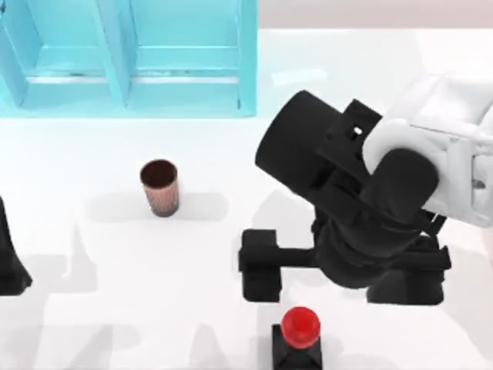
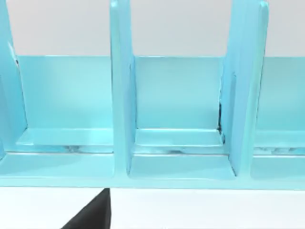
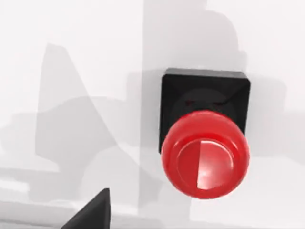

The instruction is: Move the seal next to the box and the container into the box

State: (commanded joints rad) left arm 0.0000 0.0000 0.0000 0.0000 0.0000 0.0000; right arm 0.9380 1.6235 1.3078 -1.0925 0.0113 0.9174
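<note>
Below right tool point(image 1: 343, 281): seal point(image 3: 205, 143), square base visible.

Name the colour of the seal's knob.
Glossy red, on a black base; the seal shows best in the right wrist view.

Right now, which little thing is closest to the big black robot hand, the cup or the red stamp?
The seal, with its red knob, sits just below the right gripper. The container stands farther off, toward the left.
</note>
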